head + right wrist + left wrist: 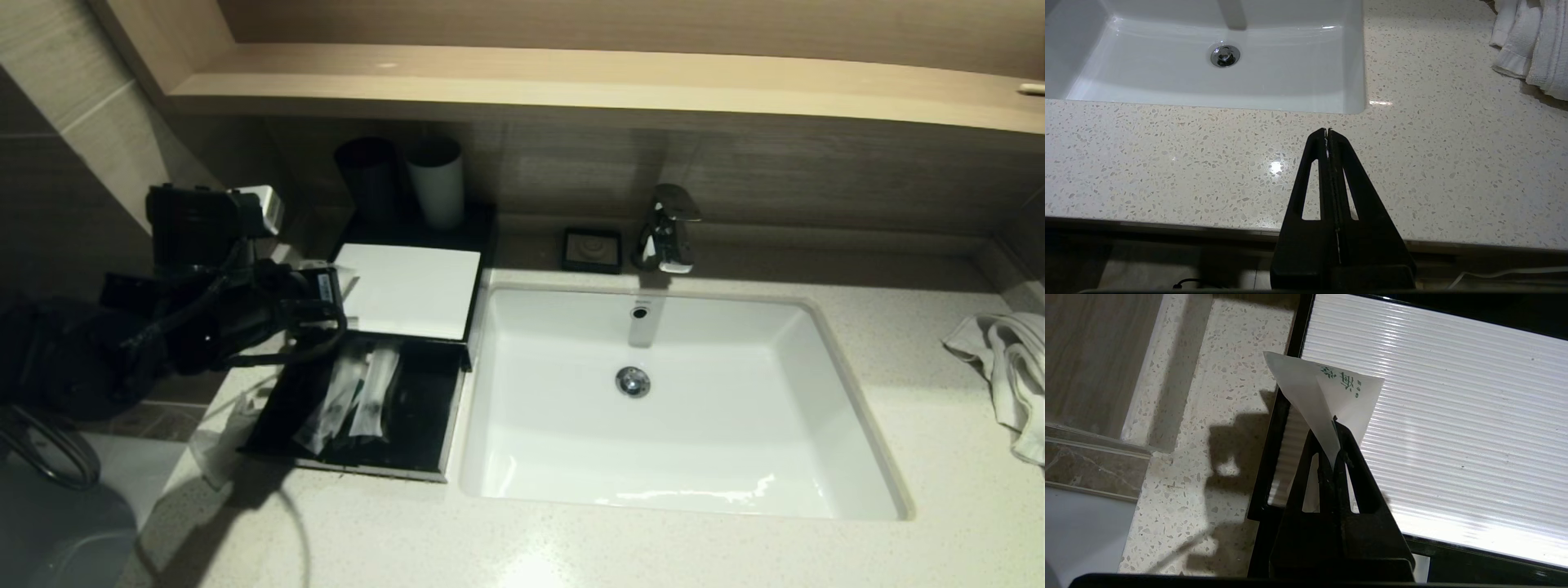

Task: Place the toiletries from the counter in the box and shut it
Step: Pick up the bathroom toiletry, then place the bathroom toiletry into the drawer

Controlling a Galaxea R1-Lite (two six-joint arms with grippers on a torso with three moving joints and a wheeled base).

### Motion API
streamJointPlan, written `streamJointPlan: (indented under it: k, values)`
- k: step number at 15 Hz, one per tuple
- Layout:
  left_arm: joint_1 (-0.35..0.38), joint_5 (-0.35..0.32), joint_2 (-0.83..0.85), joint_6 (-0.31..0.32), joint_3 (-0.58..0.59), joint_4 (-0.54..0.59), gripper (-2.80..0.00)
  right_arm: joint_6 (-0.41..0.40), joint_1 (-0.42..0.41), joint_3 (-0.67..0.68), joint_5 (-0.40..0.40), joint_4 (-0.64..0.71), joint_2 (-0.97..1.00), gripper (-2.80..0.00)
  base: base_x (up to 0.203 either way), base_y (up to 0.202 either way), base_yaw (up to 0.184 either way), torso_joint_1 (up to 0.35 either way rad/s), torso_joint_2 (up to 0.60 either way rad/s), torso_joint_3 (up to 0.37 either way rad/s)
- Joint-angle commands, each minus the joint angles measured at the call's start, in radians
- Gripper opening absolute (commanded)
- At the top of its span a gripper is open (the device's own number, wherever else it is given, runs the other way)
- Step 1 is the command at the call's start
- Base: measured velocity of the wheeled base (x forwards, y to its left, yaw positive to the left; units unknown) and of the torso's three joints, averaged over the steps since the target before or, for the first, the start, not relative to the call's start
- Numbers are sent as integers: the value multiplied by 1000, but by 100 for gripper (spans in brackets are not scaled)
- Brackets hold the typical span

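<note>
My left gripper (1334, 424) is shut on a corner of a translucent white packet (1327, 390) with green print. It holds the packet above the left edge of the box's ribbed white panel (1453, 416). In the head view the left gripper (331, 286) hangs at the left side of the box (408, 290), over the back of its open black drawer (424, 408). Two long slim packets (359, 396) lie in the drawer. My right gripper (1327, 131) is shut and empty above the counter (1167, 155) near its front edge, before the basin (1290, 69).
A crumpled translucent plastic piece (216, 445) lies on the counter left of the drawer. A black cup (367, 175) and a white cup (437, 184) stand behind the box. The black soap dish (592, 249) and the tap (669, 229) are behind the basin. A white towel (1008, 367) lies far right.
</note>
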Motion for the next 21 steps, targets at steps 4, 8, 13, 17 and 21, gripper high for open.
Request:
streamJointPlan:
  k: [4,8,13,17,21]
  values:
    - [-1,1,-34,-1,-1,-4,-280,0,0,0,1,0,0,-280,0,0,0,0,0,0]
    - [-2,-1,-57,-3,15,-2,-280,0,0,0,1,0,0,-280,0,0,0,0,0,0]
    - [-13,-23,-112,-3,25,3,-280,0,0,0,1,0,0,-280,0,0,0,0,0,0]
    - [-63,-32,-151,-3,60,12,-280,0,0,0,1,0,0,-280,0,0,0,0,0,0]
    - [-137,-36,-191,-12,61,85,-280,0,0,0,1,0,0,-280,0,0,0,0,0,0]
